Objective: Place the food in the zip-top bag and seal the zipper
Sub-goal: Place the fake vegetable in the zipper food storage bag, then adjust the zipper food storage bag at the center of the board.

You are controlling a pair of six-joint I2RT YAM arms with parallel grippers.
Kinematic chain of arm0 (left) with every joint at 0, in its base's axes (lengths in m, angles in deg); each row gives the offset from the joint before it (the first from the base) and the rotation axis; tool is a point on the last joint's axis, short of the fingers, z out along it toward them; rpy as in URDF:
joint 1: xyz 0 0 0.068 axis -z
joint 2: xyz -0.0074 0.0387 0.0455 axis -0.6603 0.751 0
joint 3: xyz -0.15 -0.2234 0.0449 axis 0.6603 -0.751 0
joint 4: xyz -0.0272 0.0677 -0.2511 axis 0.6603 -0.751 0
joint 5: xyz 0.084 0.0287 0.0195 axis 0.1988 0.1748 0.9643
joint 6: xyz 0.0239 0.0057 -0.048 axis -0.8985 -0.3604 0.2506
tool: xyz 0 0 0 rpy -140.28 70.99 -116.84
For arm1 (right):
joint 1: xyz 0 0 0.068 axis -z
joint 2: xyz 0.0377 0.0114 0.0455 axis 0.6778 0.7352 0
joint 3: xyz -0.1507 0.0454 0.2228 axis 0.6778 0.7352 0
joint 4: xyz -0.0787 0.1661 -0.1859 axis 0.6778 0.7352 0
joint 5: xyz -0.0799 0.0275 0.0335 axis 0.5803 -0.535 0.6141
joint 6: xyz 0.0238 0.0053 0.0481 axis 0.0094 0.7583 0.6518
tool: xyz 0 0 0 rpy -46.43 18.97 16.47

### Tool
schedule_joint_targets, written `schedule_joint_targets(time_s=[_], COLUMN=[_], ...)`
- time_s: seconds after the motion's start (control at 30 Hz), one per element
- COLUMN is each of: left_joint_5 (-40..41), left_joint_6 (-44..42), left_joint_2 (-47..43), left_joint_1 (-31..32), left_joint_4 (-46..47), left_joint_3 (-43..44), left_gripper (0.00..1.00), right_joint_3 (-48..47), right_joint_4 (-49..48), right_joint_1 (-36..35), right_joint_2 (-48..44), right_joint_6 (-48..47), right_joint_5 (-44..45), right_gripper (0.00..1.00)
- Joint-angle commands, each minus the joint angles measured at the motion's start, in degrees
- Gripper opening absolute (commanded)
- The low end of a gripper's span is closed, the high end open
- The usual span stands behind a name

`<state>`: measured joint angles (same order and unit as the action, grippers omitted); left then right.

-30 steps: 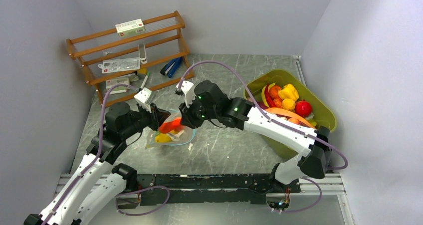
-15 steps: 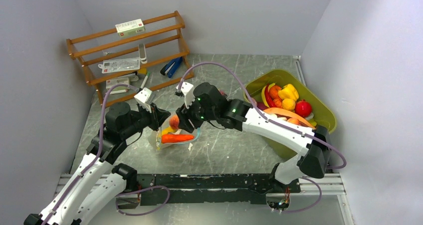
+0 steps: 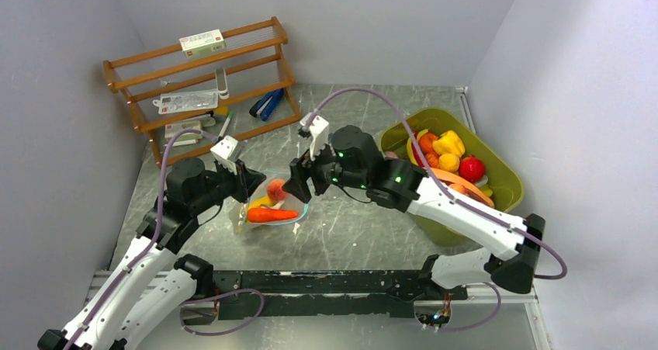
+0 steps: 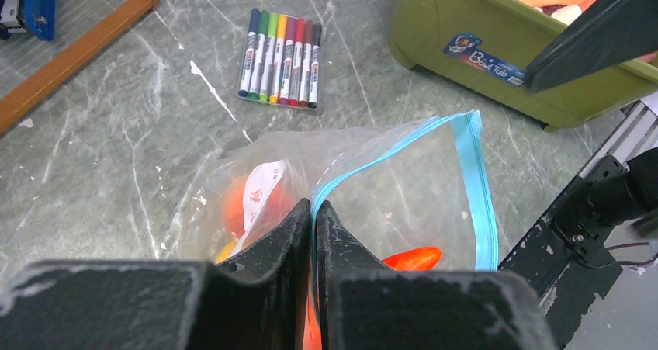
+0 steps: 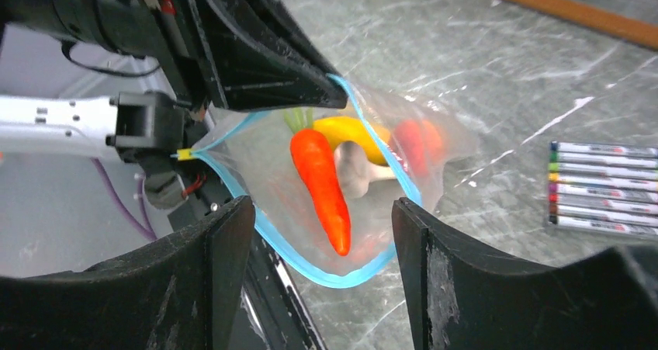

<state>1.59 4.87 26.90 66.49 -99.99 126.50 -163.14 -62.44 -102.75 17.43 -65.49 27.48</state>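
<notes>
Zip-top bag [image 4: 403,187]: mouth rim pinched by left gripper [image 4: 312,210]. Right gripper [image 5: 322,210]: spread, empty, the nearer arm. Remaining food [image 3: 448,152] lay frame-right of it, in tub [image 3: 500,171].

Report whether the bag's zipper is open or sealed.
Open: the zipper loops wide apart around the carrot, the left end effector pinching one side.

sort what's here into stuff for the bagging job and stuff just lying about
Job: bag, zipper, carrot inside it, tub of food, left claw shut on the bag, right claw open.
Lying about: markers, rack and what's on it.
</notes>
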Motion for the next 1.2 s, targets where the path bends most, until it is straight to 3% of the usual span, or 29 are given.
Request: schedule_joint_targets(time_s=[0.0, 0.17, 0.27, 0.4, 0.53, 0.63, 0.77, 1.03, 1.1, 1.17], left_joint_5=[0.01, 3.3, 6.09, 4.98, 5.25, 5.75, 5.32, 7.64, 6.76, 5.91], left_joint_6=[0.99, 3.99, 5.54, 9.32, 11.59, 11.75, 11.85, 10.71, 10.79, 10.75], left_joint_2=[0.26, 2.77, 6.18, 8.52, 9.98, 10.78, 10.69, 10.19, 9.86, 9.57], left_joint_1=[-0.35, -0.3, -0.29, -0.3, -0.3, -0.25, -0.25, -0.3, -0.3, -0.26], left_joint_4=[1.29, 2.62, 0.2, -0.3, 0.15, 0.06, 0.56, -1.47, -1.0, -0.58], left_joint_3=[0.35, 1.76, 4.94, 7.61, 9.53, 9.6, 8.43, 8.54, 8.38, 8.2], left_gripper=[0.07, 0.07, 0.07, 0.07, 0.07, 0.07, 0.07, 0.07, 0.07, 0.07], right_joint_3=[0.55, 0.44, 3.41, 9.81, 8.75, 10.26, 15.45, 19.9, 19.82, 18.91], right_joint_4=[-1.48, 2.46, 3.03, 2.07, 8.53, 6.86, -2.56, -6.4, -6.22, -5.24], right_joint_1=[-0.05, 0.01, 0.04, 0.0, -0.02, -0.07, -0.12, -0.66, -0.67, -0.75], right_joint_2=[-4.05, -6.63, -9.17, -10.94, -8.52, -6.87, -4.75, -0.73, -0.17, -0.23], right_joint_6=[3.73, 11.31, 21.95, 38.78, 52.48, 55.54, 55.57, 56.02, 56.03, 55.33], right_joint_5=[8.96, 22.91, 30.04, 31.67, 31.64, 29.09, 22.72, 20.53, 20.68, 21.05], right_gripper=[0.66, 0.66, 0.64, 0.59, 0.55, 0.52, 0.49, 0.48, 0.39, 0.2])
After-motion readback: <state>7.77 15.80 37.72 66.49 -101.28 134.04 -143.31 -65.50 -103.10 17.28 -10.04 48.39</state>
